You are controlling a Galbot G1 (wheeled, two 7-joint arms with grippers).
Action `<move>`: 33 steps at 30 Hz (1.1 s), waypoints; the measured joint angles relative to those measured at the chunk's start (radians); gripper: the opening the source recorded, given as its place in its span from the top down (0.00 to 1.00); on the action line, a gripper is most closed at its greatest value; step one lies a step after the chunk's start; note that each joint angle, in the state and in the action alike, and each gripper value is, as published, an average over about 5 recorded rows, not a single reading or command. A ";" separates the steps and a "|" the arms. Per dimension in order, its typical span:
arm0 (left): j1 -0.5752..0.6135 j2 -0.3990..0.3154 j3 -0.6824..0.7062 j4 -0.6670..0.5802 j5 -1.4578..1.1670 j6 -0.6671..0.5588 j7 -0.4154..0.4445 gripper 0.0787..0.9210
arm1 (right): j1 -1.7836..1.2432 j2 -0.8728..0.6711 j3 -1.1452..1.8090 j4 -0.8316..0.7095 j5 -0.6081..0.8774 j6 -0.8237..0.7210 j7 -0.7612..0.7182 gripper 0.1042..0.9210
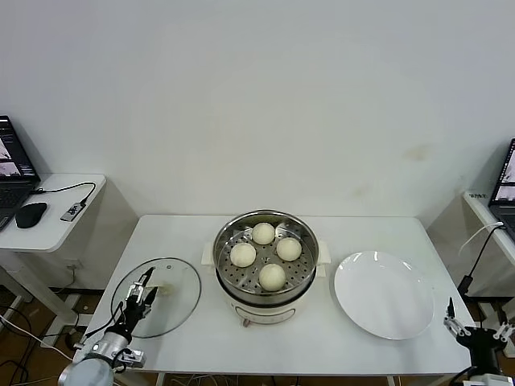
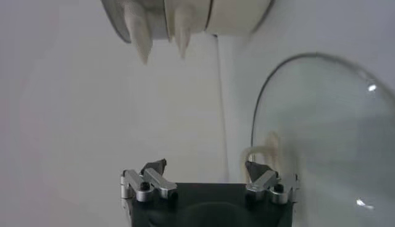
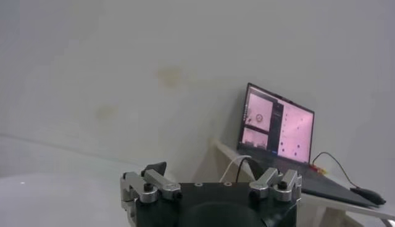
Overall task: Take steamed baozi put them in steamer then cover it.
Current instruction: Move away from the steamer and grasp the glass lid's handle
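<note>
Four baozi in the steamer, lid on the tabletop, left gripper over the lid.

The steamer (image 1: 265, 265) stands mid-tabletop (image 1: 185, 233), uncovered, with four baozi (image 1: 263, 233) (image 1: 243, 254) (image 1: 289, 248) (image 1: 272, 276) resting on its perforated tray. The lid (image 1: 157, 297) lies flat on the tabletop to the robot's left of the steamer, just beside it and apart from it; its cream handle (image 2: 262, 154) shows in the left wrist view. The left gripper (image 1: 143, 293) is over the lid's near-left part, jaws apart, one fingertip (image 2: 258, 169) near the handle; whether it touches cannot be told. A white plate (image 1: 385, 293) sits bare to the right of the steamer. The right gripper (image 1: 476, 329) is raised off the tabletop's near right corner, jaws apart, holding nothing. Laptops (image 1: 12, 173) (image 3: 278, 132) stand on side desks at both edges.
</note>
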 measured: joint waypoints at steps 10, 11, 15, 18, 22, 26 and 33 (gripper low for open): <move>-0.040 0.003 0.014 0.040 0.012 0.003 0.011 0.12 | 0.002 0.005 -0.003 -0.006 -0.012 0.000 0.000 0.12; -0.045 0.003 0.016 0.044 0.014 0.004 0.012 0.12 | 0.001 0.006 -0.004 -0.007 -0.013 0.000 0.000 0.12; -0.068 0.003 0.021 0.065 0.021 0.006 0.017 0.12 | 0.000 0.008 -0.005 -0.009 -0.017 0.000 -0.001 0.12; -0.084 0.003 0.022 0.078 0.023 0.008 0.021 0.12 | 0.000 0.009 -0.005 -0.011 -0.020 0.001 -0.001 0.12; -0.100 0.002 0.027 0.089 0.022 0.012 0.030 0.12 | 0.002 0.012 -0.009 -0.016 -0.023 0.002 -0.001 0.12; -0.112 -0.003 0.032 0.104 0.021 0.013 0.038 0.17 | 0.003 0.013 -0.013 -0.020 -0.026 0.003 -0.001 0.12; -0.121 -0.007 0.034 0.121 0.014 0.013 0.045 0.41 | 0.005 0.013 -0.016 -0.025 -0.029 0.003 -0.002 0.12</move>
